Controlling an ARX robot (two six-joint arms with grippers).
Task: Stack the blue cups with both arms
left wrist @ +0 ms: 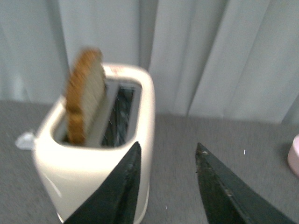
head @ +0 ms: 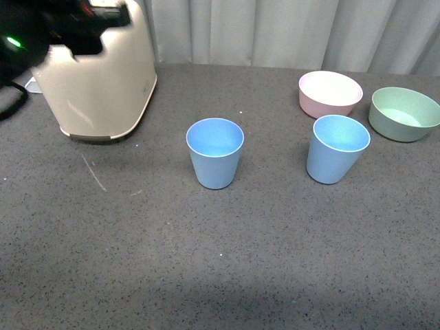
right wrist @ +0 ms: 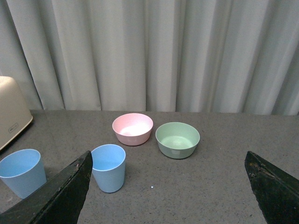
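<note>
Two blue cups stand on the grey table [head: 220, 275], well apart from each other. The first blue cup [head: 215, 152] is near the middle. The second blue cup [head: 337, 148] is just in front of the pink bowl [head: 330, 93] and beside the green bowl [head: 404, 113]. Both cups are upright, with the long axis vertical, the mouth up and the narrow base down.

In the right wrist view the first blue cup is partly cut off by the picture edge. The right gripper [right wrist: 168, 154] has its fingers [right wrist: 65, 191] spread wide and holds nothing; only their tips are visible to me.

I see the left arm [head: 41, 27] only as a dark, cropped shape in front of the toaster [head: 103, 82]. The left gripper [left wrist: 168, 145] is also parted and empty, close to the toaster. The bread slice [left wrist: 84, 93] in the toaster slot is blurred.
</note>
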